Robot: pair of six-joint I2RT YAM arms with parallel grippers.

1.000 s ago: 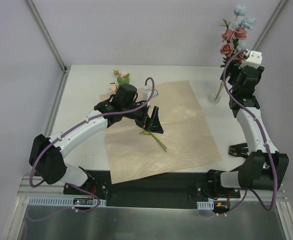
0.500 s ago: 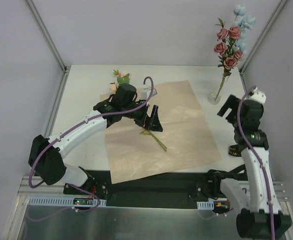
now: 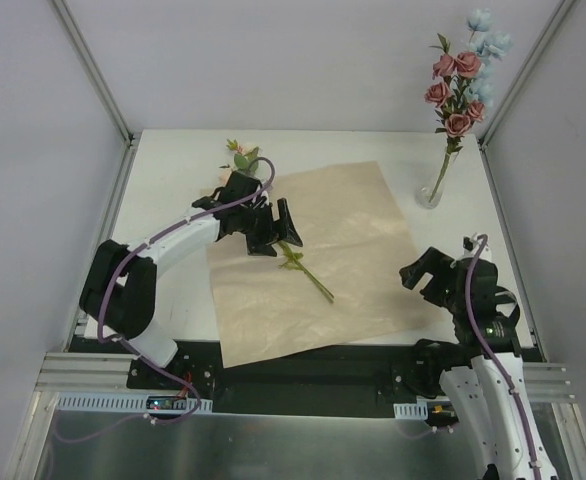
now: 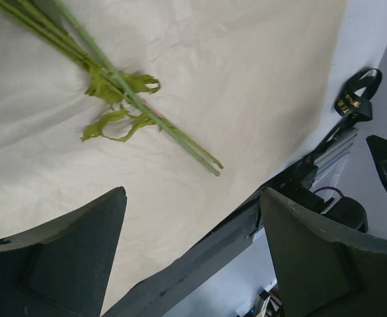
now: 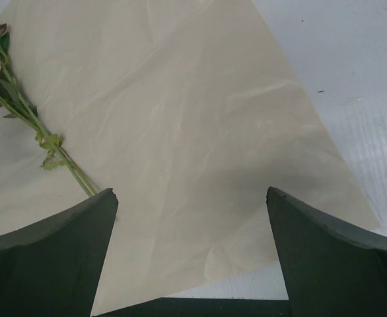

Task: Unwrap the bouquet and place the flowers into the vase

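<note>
The bouquet lies unwrapped, its tan paper (image 3: 353, 220) spread flat on the white table. On the paper's left part lie a few green-stemmed flowers (image 3: 295, 262), their heads (image 3: 241, 155) past the sheet's far left corner. My left gripper (image 3: 276, 234) hovers open just above these stems (image 4: 147, 112), with nothing between its fingers. The clear glass vase (image 3: 431, 190) stands at the far right and holds pink roses and pale blue blossoms (image 3: 458, 75). My right gripper (image 3: 423, 275) is open and empty, low over the paper's near right corner (image 5: 193, 99).
A black ribbon with gold lettering (image 4: 355, 99) lies on the table off the paper's right edge. Metal frame posts (image 3: 93, 70) and grey walls close in the table at the back and sides. The table's front rail (image 3: 313, 365) runs under the paper's near edge.
My right arm has drawn back from the vase to the near right, leaving the flowers standing in it. My left gripper has shifted left along the lying stems.
</note>
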